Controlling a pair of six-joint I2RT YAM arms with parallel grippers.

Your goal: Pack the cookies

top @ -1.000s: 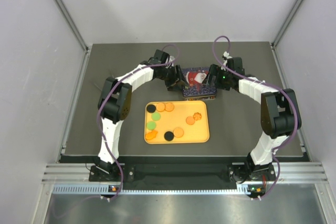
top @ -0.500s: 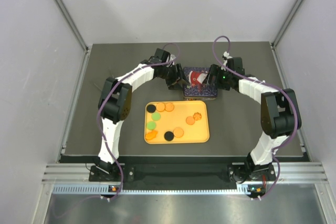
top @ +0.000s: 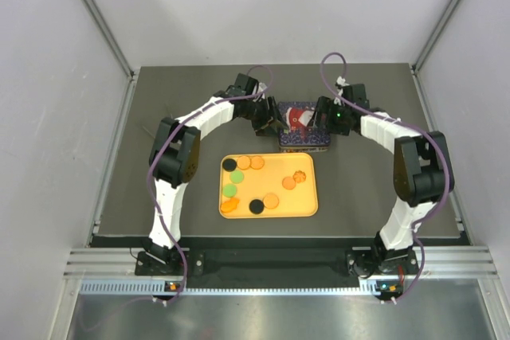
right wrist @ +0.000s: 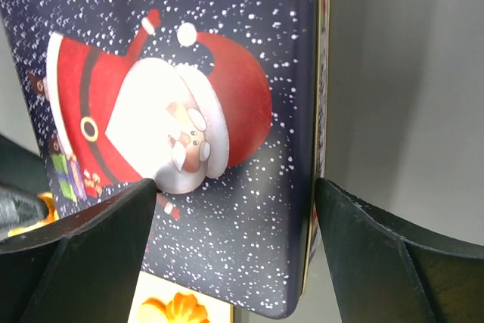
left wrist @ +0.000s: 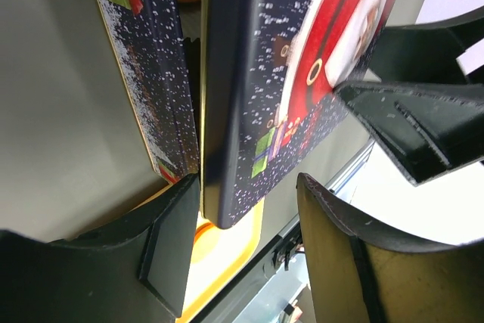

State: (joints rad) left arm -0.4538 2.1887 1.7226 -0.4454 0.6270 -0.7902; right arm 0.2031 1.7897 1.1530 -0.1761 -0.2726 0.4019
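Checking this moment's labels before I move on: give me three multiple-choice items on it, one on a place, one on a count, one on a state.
1. Where is the tin relative to the tray?
A) on it
B) just beyond its far edge
C) by its near edge

2. How many black cookies lie on the tray?
A) none
B) two
C) five

3. How does the tin's lid sit?
A) pressed flat on the base
B) flat on the tray
C) standing off the base, a gap between them

Answers:
1 B: the top view shows the tin past the tray's far edge.
2 B: one lies at the tray's far left corner, one near its front middle.
3 C: the left wrist view shows a gap between lid and base.
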